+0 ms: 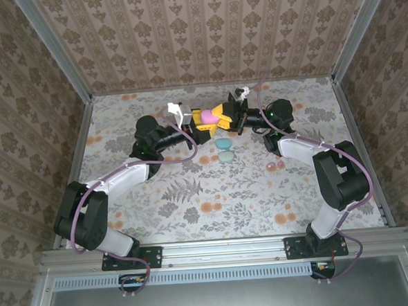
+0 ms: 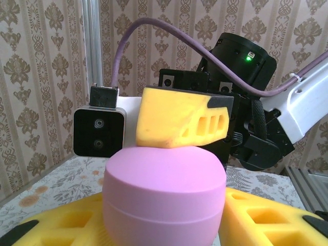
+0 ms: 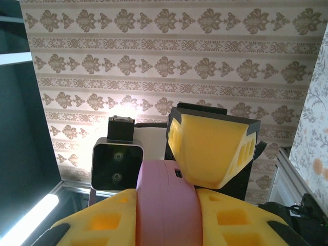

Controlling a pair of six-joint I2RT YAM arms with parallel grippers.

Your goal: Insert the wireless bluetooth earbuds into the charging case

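From above, the left arm reaches in from the left edge of the floral table [image 1: 193,209], a purple cable [image 1: 183,151] looping along its forearm; the left gripper [image 1: 199,118] sits at the far middle of the table, its yellow fingers part open around the pink charging case [image 1: 206,115]. In the left wrist view that case [image 2: 165,189] stands lid up between the gripper's own foam fingers [image 2: 56,225], which are not yet closed on it; one yellow finger of the right gripper [image 2: 179,123] rests on its lid, with the other arm's wrist camera [image 2: 100,130] just beside.

On the near side of the held case, two pale cyan egg-shaped pieces [image 1: 224,149] lie together on the table; whether they make one open case or two, I cannot tell.

The right gripper [image 1: 224,116] meets the case from the right and clamps it. In its wrist view the case [image 3: 165,205] shows edge-on between its fingers [image 3: 102,223], the left gripper's finger [image 3: 210,148] close beside it.

Further right, the earbuds [image 1: 271,166], two small pinkish ones, lie on the table, well apart from the case and just beside the right forearm.
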